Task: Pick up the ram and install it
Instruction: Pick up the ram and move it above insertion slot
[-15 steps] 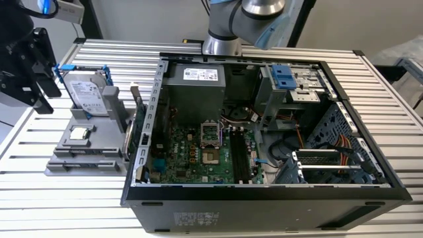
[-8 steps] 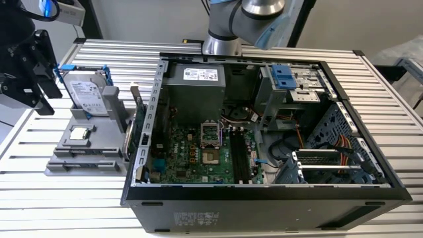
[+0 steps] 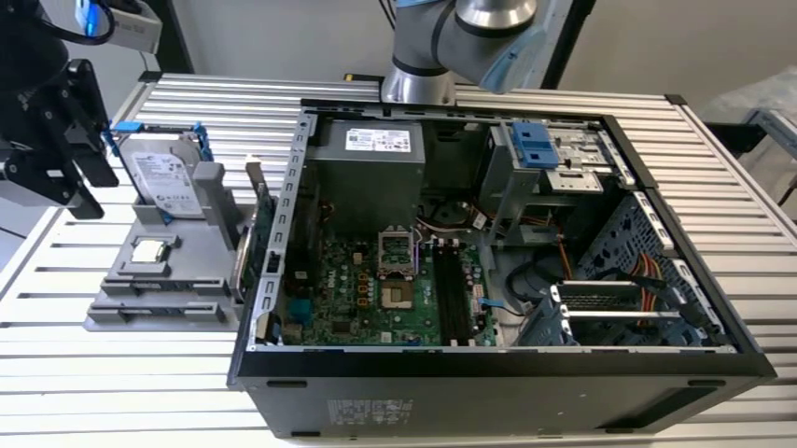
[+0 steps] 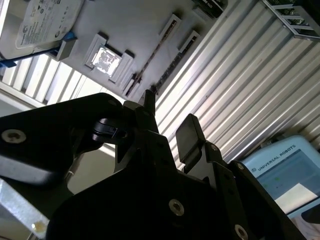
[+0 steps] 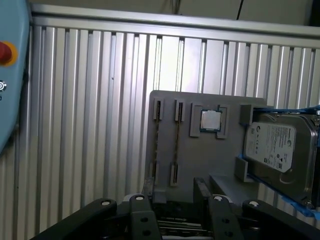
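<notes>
Exterior view's left: black gripper (image 5: 176,191) hangs above the gray fixture (image 5: 200,165). Fingers apart with nothing between them, clear in both wrist views. It is not touching anything.

On the fixture: hard drive (image 3: 162,177) stands upright in blue brackets, with the small silver-topped chip (image 3: 149,251) in a pocket in front of it. The ram (image 5: 177,145) stands on its long edge, its ends seated in slotted end brackets on the side of the fixture nearest the exterior camera. A second thin stick (image 5: 158,142) sits parallel just beside it. Ram not yet picked.

Handling, my judgement: light, stiff, thin board, and fragile. The chips and edge contacts shouldn't be squeezed or scraped. Best hold is across the two flat faces near mid-length, along the upper edge, then lift straight out of the brackets. The faces are smooth and may slip if pinched off-centre.

Middle: case open, long black memory slots (image 3: 451,301) on the motherboard.

Writing: white labels on the hard drive and on the power supply (image 3: 376,139), print too small to read.
</notes>
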`<action>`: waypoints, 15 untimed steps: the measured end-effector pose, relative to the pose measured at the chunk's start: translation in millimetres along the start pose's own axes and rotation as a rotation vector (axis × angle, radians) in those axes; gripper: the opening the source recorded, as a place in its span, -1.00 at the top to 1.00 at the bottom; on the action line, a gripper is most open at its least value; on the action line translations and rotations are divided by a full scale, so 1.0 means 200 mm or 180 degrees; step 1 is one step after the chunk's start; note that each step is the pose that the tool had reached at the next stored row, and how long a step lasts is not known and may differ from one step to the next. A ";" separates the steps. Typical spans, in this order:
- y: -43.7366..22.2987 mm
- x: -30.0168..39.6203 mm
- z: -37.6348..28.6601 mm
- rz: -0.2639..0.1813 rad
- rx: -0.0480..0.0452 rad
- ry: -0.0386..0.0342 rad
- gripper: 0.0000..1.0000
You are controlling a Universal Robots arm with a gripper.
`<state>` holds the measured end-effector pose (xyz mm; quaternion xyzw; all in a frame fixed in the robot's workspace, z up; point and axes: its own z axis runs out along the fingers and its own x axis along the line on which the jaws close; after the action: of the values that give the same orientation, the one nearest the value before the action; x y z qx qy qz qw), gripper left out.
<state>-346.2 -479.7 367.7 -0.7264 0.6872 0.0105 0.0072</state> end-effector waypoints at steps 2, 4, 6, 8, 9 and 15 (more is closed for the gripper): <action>0.000 0.000 0.003 0.0000 0.0000 0.0000 -1.00; 0.000 0.000 0.005 0.0000 0.0000 0.0000 -1.00; 0.000 0.000 0.008 0.0000 0.0000 0.0000 -1.00; 0.000 0.000 0.010 0.0000 0.0000 0.0000 -1.00; 0.000 0.000 0.012 0.0000 0.0000 0.0000 -1.00; 0.000 0.001 0.025 0.0000 0.0000 0.0001 -1.00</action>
<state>-346.2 -479.7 362.8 -0.7264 0.6872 0.0105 0.0071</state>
